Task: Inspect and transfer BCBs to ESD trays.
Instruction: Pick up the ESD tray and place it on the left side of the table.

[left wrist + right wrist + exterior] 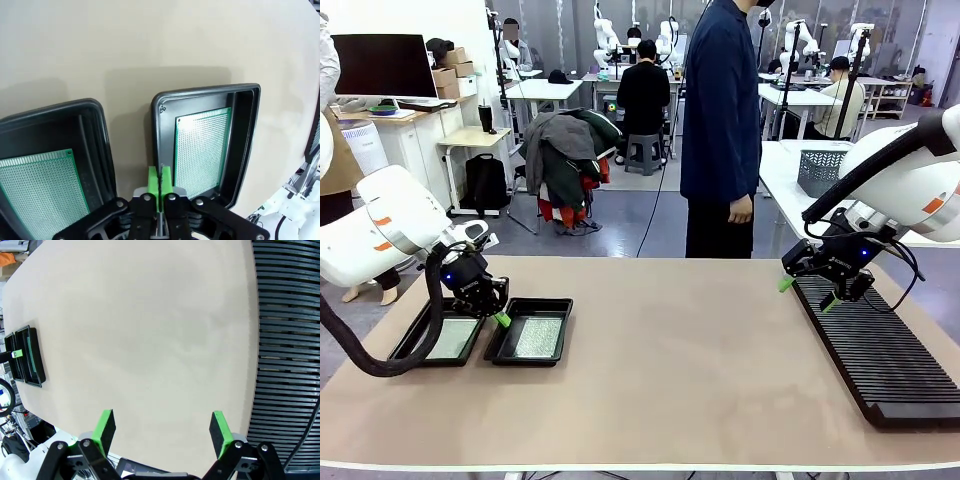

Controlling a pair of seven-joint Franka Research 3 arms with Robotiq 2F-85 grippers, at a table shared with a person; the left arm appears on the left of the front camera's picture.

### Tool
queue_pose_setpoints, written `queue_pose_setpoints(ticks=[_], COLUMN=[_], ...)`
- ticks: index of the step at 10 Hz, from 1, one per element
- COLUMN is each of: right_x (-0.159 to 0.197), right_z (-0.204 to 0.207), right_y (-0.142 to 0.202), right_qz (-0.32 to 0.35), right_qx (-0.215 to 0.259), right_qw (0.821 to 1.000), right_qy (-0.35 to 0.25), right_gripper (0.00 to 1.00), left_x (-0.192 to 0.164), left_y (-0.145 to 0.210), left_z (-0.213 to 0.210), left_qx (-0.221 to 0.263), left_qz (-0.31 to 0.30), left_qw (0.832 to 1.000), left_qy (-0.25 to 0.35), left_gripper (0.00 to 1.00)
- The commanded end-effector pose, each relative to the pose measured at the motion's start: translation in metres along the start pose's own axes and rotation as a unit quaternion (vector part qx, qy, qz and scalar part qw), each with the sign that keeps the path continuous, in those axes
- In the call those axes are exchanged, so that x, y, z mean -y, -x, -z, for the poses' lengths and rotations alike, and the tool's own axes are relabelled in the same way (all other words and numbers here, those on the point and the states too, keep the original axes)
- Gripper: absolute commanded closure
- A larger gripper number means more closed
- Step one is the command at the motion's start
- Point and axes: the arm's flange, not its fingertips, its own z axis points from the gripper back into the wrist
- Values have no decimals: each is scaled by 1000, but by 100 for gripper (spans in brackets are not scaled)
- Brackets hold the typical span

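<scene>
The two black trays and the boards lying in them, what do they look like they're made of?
The trays look like moulded black plastic, semi-matte: rounded corners, thin raised rims, soft sheen on the walls. The boards look like green fibreglass perfboard, judging by the regular grid of tiny metal-ringed holes that glints under the light; the exact laminate can't be told.

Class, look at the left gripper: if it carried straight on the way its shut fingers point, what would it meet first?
Most likely the near rim of the right-hand ESD tray, which the left gripper sits over; depth is unclear, so it might instead reach the bare table in the gap between the trays.
</scene>
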Motion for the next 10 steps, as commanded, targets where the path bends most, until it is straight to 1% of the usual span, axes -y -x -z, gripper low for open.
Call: queue_pose_setpoints(ticks=[1, 2, 4, 6, 7, 8, 9, 10], right_x=[-1, -1, -1, -1, -1, -1, -1, -1], right_z=[0, 0, 0, 0, 0, 0, 0, 0], right_y=[0, 0, 0, 0, 0, 0, 0, 0], right_qz=[7, 7, 7, 7, 7, 7, 7, 7], right_qx=[-1, -1, -1, -1, -1, -1, -1, -1], right_qw=[1000, 1000, 1000, 1000, 1000, 1000, 1000, 1000], right_qy=[11, 11, 11, 11, 11, 11, 11, 11], right_gripper=[0, 0, 0, 0, 0, 0, 0, 0], left_x=[-1, 0, 12, 17, 19, 23, 28, 36], left_y=[1, 0, -1, -2, -2, -1, 0, 1], left_z=[-1, 0, -4, -4, -4, -4, -6, -9], left_qx=[0, 0, -2, -9, -11, -11, -11, -12], left_qz=[4, 0, -14, -25, -29, -29, -26, -25], left_qw=[1000, 1000, 999, 999, 998, 998, 997, 996], left_qy=[4, 0, -30, -46, -47, -53, -67, -84], left_gripper=[97, 97, 97, 84, 72, 66, 54, 48])
